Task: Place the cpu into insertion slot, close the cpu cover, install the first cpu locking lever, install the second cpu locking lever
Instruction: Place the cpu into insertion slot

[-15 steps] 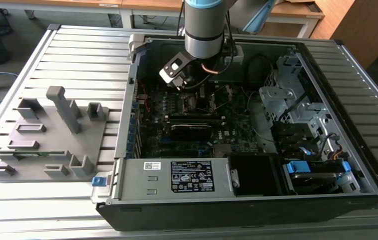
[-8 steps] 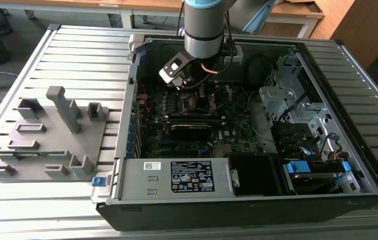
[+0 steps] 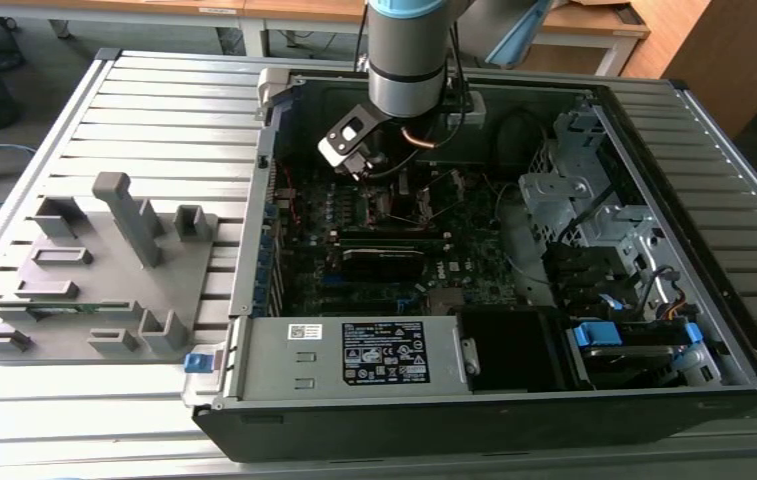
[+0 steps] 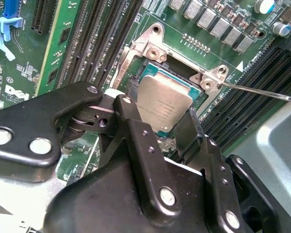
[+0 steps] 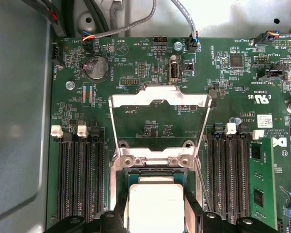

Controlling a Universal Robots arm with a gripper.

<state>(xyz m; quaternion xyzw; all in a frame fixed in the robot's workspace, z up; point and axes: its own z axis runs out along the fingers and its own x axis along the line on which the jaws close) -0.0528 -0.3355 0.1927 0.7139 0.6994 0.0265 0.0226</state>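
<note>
Overhead, in the exterior view, the arm (image 3: 412, 60) reaches down into the open computer case (image 3: 698, 110), with the gripper (image 3: 381, 170) low over the motherboard (image 3: 351, 215) near the middle of the board.

In the second wrist view, the gripper (image 4: 160, 114) pinches the cpu (image 4: 165, 104) by two opposite edges, its dull metal top facing up. The chip sits directly over the insertion slot (image 4: 180, 73). Whether it is already seated cannot be told. A thin locking lever (image 4: 262, 91) juts out to one side, clear of the chip.

In the first wrist view, the cpu cover (image 5: 160, 95) is swung fully open and lies back beyond the insertion slot (image 5: 155, 173), and the cpu (image 5: 155, 208) is between the fingers at the slot.

Placing it well probably means keeping the chip level and square to the metal rim. It should go straight down without sliding, and the grip should ease only once the chip lies flush.
</note>
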